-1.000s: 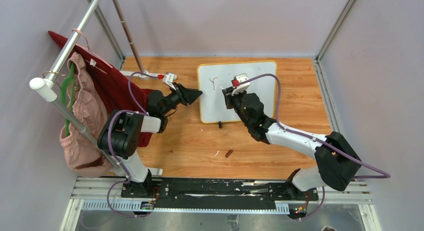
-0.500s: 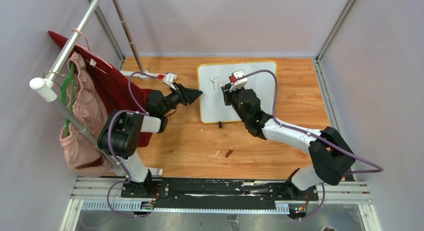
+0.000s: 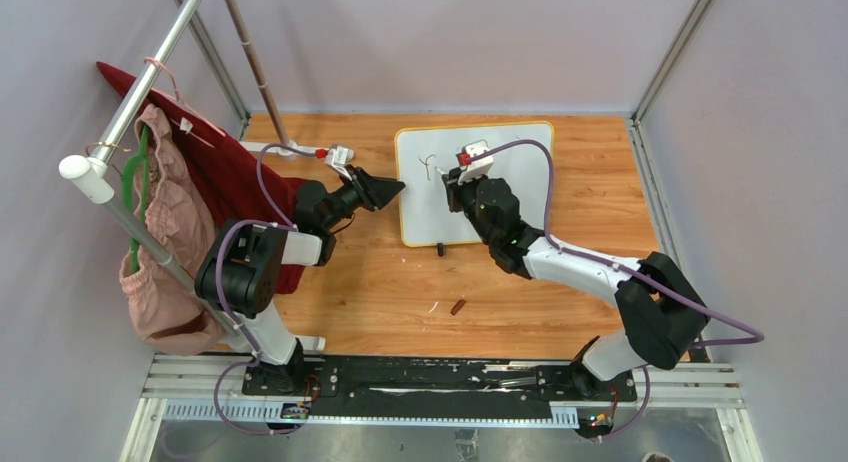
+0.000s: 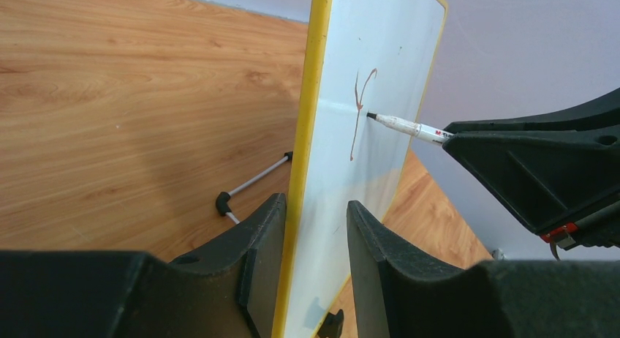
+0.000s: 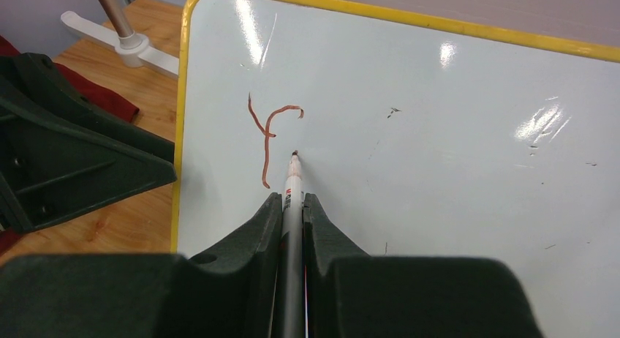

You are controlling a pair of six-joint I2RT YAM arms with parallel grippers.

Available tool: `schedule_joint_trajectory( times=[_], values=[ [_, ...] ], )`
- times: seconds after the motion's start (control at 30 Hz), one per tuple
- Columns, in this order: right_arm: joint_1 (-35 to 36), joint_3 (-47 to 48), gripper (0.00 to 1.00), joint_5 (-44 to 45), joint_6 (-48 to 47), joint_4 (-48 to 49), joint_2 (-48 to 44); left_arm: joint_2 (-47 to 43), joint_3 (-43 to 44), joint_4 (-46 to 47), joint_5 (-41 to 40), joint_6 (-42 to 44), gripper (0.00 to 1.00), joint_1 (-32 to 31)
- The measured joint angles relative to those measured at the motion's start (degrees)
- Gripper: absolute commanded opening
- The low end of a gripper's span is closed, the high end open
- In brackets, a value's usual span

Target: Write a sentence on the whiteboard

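Observation:
The whiteboard (image 3: 520,182), white with a yellow rim, lies at the table's far middle. My left gripper (image 3: 397,189) is shut on its left edge, one finger on each side of the rim (image 4: 296,170). My right gripper (image 5: 292,199) is shut on a white marker (image 5: 293,181). The marker's tip (image 4: 371,115) rests on the board just right of a reddish-brown "Y"-shaped mark (image 5: 267,133), the only part of the sentence that shows. In the top view this mark (image 3: 428,165) sits near the board's upper left, with the right gripper (image 3: 452,180) beside it.
A small brown-red cap (image 3: 458,306) and a white scrap (image 3: 433,306) lie on the wood in front of the board. A black clip foot (image 3: 440,248) juts from the board's near edge. A clothes rack with a red cloth (image 3: 230,172) and pink garment (image 3: 165,232) fills the left.
My right gripper has shifted slightly toward the board's far side with the marker, and the "Y" mark has not changed. The left gripper and board have not moved.

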Motion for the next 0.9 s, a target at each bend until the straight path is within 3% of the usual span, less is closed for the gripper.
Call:
schedule_joint_trajectory(
  times=[0.9],
  values=[
    [-0.5,-1.7,0.00,-0.2,0.0,-3.2,-1.9,0.3,0.0,0.3,0.0,-0.3,0.41,0.0]
  ],
)
